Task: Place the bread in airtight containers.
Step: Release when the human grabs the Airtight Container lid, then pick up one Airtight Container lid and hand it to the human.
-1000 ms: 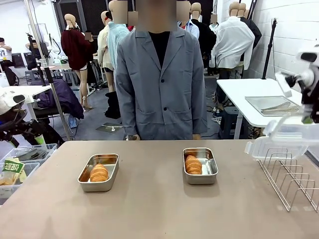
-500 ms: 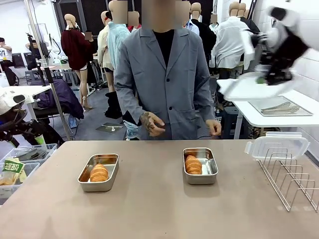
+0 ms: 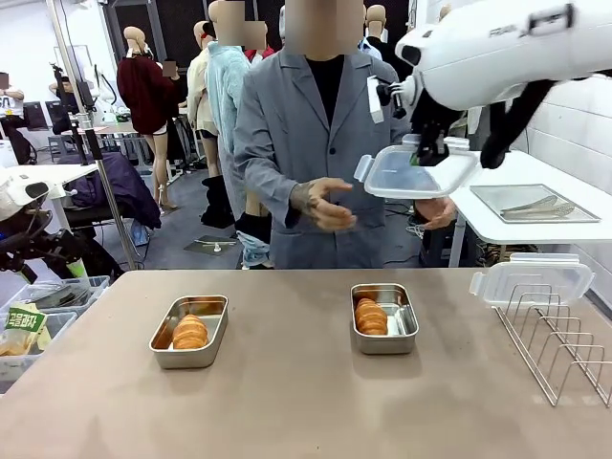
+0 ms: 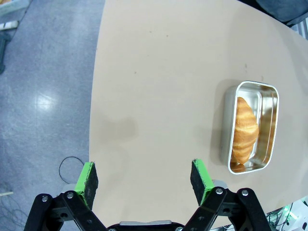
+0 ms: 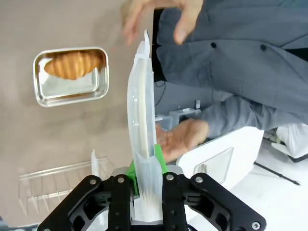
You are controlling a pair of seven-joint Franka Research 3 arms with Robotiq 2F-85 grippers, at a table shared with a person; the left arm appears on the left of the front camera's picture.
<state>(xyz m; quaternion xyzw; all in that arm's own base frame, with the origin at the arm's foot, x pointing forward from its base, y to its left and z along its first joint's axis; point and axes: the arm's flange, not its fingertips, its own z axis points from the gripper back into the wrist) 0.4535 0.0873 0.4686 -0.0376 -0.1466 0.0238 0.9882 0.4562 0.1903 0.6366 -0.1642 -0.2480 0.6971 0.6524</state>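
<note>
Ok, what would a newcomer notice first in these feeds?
The right hand, high over the table's far side, pinches a clear lid in front of the person, whose open palms are raised beside and beneath it. Below, two open tins each hold a roll. A second lid rests on the rack at the right.

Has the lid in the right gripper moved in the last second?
Yes. The lid in the right gripper went up and left, away from the wire rack, toward the person.
</note>
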